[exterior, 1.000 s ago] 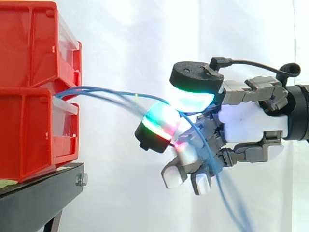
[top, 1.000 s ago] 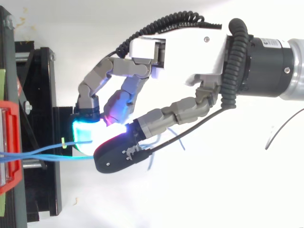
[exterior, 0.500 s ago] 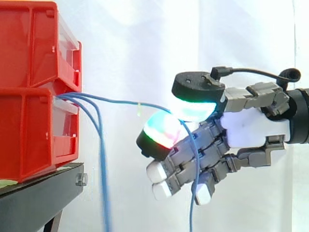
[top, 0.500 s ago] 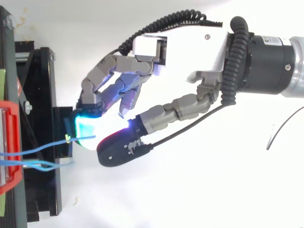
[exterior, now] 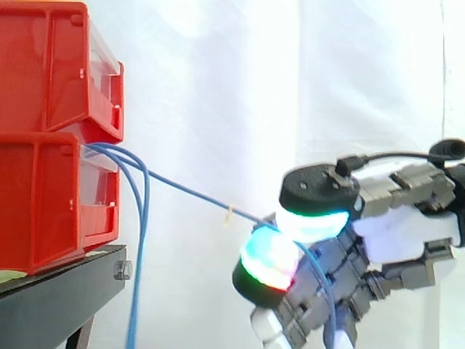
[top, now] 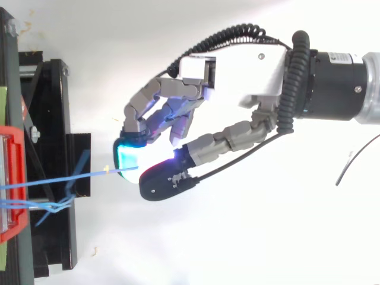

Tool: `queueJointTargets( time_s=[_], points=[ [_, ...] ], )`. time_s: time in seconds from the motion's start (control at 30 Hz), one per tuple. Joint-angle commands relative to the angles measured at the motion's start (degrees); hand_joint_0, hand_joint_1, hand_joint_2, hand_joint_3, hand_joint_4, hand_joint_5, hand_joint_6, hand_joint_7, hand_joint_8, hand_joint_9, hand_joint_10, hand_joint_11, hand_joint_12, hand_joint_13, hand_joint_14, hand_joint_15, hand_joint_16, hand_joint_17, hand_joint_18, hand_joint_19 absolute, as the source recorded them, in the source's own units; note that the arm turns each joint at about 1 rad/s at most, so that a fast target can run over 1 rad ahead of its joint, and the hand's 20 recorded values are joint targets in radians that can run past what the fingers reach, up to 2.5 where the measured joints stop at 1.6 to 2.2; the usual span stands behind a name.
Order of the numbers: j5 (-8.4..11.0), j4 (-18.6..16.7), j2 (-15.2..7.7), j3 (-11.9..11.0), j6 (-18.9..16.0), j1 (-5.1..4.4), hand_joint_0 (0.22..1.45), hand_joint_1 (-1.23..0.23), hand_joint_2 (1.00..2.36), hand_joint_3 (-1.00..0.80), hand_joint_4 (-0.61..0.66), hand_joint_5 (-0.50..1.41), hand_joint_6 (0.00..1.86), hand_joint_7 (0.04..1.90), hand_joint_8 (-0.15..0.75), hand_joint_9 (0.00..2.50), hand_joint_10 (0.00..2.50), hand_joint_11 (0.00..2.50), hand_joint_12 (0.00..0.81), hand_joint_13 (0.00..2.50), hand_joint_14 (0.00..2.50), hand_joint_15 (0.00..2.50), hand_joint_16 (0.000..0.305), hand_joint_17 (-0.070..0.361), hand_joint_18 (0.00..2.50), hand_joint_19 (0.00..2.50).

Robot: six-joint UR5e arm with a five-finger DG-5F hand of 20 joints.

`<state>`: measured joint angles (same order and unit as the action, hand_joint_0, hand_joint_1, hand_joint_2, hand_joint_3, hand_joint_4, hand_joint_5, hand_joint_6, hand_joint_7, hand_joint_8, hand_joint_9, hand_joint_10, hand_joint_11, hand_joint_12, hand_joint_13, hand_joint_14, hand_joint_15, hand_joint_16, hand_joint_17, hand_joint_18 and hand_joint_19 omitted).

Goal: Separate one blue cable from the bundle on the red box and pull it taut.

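Note:
One blue cable [exterior: 189, 193] runs in a straight, tight line from the gap between the stacked red bins [exterior: 51, 131] down and right to my hand [exterior: 392, 240]. A thumb pad and a finger pad pinch it, both glowing green and cyan. A small pale tag [exterior: 228, 214] sits on the cable just left of the pinch. In the top view the same cable [top: 65, 178] stretches from the red bin [top: 12, 178] to the hand [top: 237, 77]. The other blue cables [exterior: 139, 240] hang loose from the bin's front, dropping past the black stand [exterior: 65, 291].
The black stand's frame [top: 53, 160] juts out below the bins, between them and the hand. A white curtain backs the scene. A thin dark wire [top: 356, 160] lies at the right edge of the top view.
The hand has drawn away from the bins to the right and lower, keeping one cable pinched. That cable went from slack to straight. The other cables slipped out and now hang by the bins.

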<state>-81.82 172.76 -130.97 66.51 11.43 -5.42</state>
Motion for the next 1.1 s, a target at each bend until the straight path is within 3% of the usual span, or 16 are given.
queueJointTargets(
  time_s=[0.0, 0.13, 0.23, 0.43, 0.53, 0.8, 0.93, 1.07],
  points=[
    [-0.18, -0.23, 0.02, 1.95, -0.01, -0.29, 0.62, -0.85, 1.00, -0.01, 0.05, -0.05, 0.92, 0.95, 0.354, 0.76, 0.01, 0.13, 0.438, 0.76, 0.01, 0.14, 0.065, 0.146, 0.93, 0.44],
    [-0.27, -1.11, 0.02, 3.27, -0.97, -0.47, 0.62, -0.85, 1.00, 0.00, 0.04, -0.05, 0.92, 0.95, 0.356, 0.79, 0.01, 0.16, 0.434, 0.78, 0.01, 0.18, 0.065, 0.145, 0.93, 0.46],
    [-0.36, -0.93, 0.02, 3.36, -5.45, -0.47, 0.61, -0.85, 1.02, 0.00, 0.04, -0.05, 0.92, 0.95, 0.365, 0.83, 0.01, 0.17, 0.431, 0.80, 0.01, 0.20, 0.065, 0.146, 0.94, 0.46],
    [-1.50, 0.30, 0.02, 3.36, -10.46, -0.29, 0.59, -0.86, 1.11, 0.00, 0.02, -0.04, 0.92, 0.96, 0.373, 0.89, 0.01, 0.20, 0.440, 0.84, 0.01, 0.22, 0.065, 0.147, 0.98, 0.46],
    [-1.24, 2.06, 1.25, 3.36, -12.93, -0.20, 0.59, -0.86, 1.12, 0.00, 0.02, -0.04, 0.91, 0.97, 0.373, 0.90, 0.01, 0.20, 0.441, 0.85, 0.01, 0.22, 0.066, 0.148, 0.99, 0.46],
    [-1.32, 6.63, 1.95, 3.36, -12.57, -0.20, 0.58, -0.87, 1.15, 0.01, 0.01, -0.04, 0.91, 0.98, 0.376, 0.93, 0.01, 0.21, 0.437, 0.87, 0.01, 0.24, 0.066, 0.148, 1.00, 0.47],
    [-1.41, 6.63, 1.95, 3.36, -12.49, -0.47, 0.58, -0.88, 1.16, 0.01, 0.01, -0.04, 0.91, 0.98, 0.375, 0.94, 0.01, 0.22, 0.437, 0.88, 0.01, 0.25, 0.066, 0.148, 1.01, 0.47],
    [-1.41, 6.01, 1.95, 3.36, -12.49, -0.47, 0.55, -0.87, 1.26, 0.01, -0.01, -0.03, 0.91, 1.00, 0.378, 1.01, 0.01, 0.23, 0.440, 0.89, 0.01, 0.26, 0.067, 0.150, 1.02, 0.46]
  ],
)
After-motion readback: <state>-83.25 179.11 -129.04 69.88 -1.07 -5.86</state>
